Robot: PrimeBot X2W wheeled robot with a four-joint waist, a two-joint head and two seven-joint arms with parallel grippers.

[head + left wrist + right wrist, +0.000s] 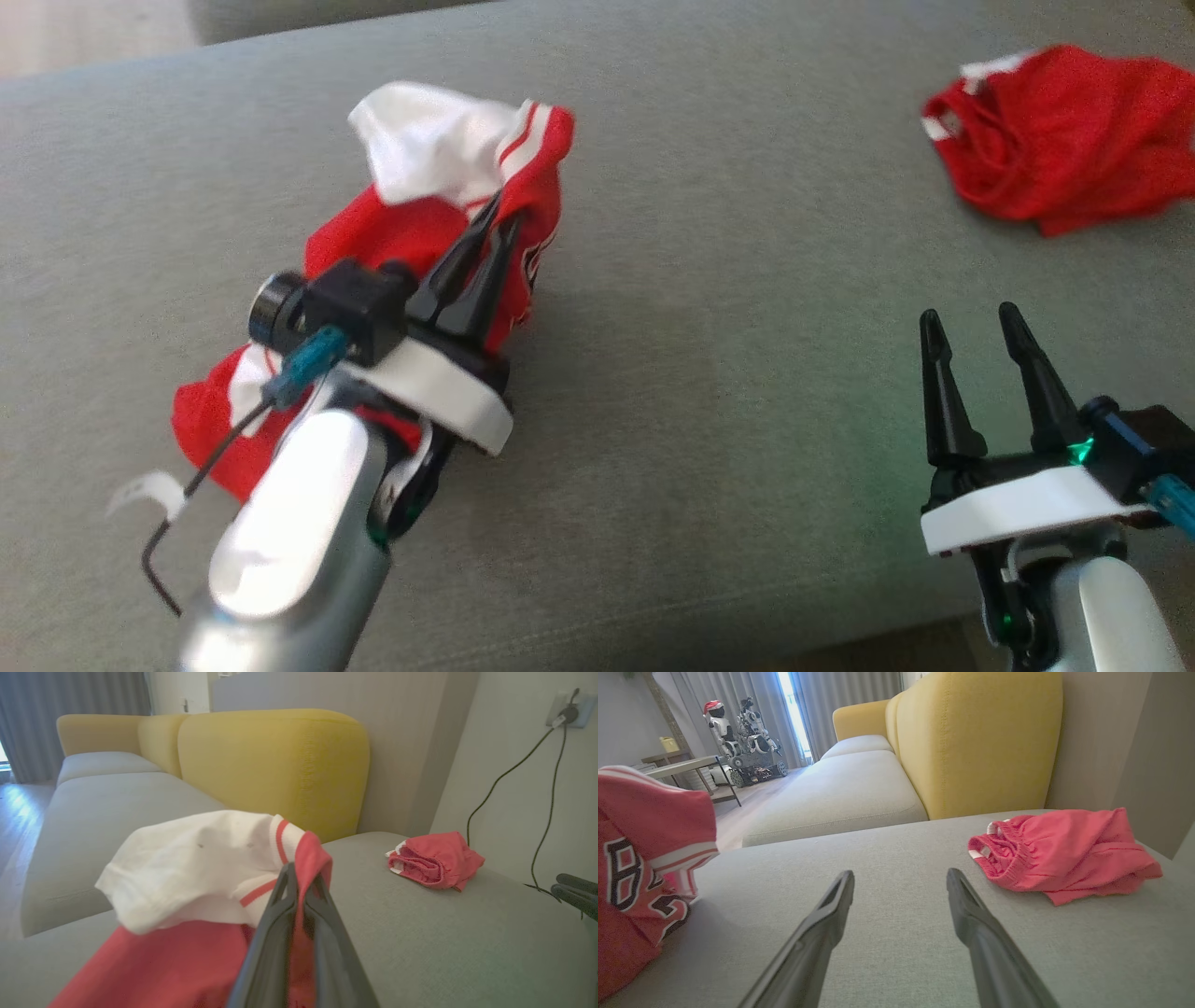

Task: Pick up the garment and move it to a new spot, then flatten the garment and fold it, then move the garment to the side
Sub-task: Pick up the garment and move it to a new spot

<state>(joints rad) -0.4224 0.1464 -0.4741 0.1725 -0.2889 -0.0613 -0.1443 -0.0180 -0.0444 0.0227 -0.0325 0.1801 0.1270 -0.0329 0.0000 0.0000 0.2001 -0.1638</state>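
The garment (439,177) is a red and white jersey with black lettering, bunched up on the grey sofa seat (700,392). My left gripper (499,210) is shut on a red fold near its striped hem, lifting that part while the rest trails down toward my forearm. In the left wrist view the garment (196,868) drapes over the pinched fingers (280,933), and my left gripper (301,875) holds red cloth. In the right wrist view the garment (644,858) hangs at the left. My right gripper (971,322) stands open above the seat, empty, with my right gripper (901,879) pointing along bare cushion.
A second red piece of clothing (1060,135) lies crumpled at the far right of the seat (1064,854). Yellow backrest cushions (275,765) rise behind. A black cable (537,788) hangs from a wall socket. Another robot (738,742) stands by a table across the room.
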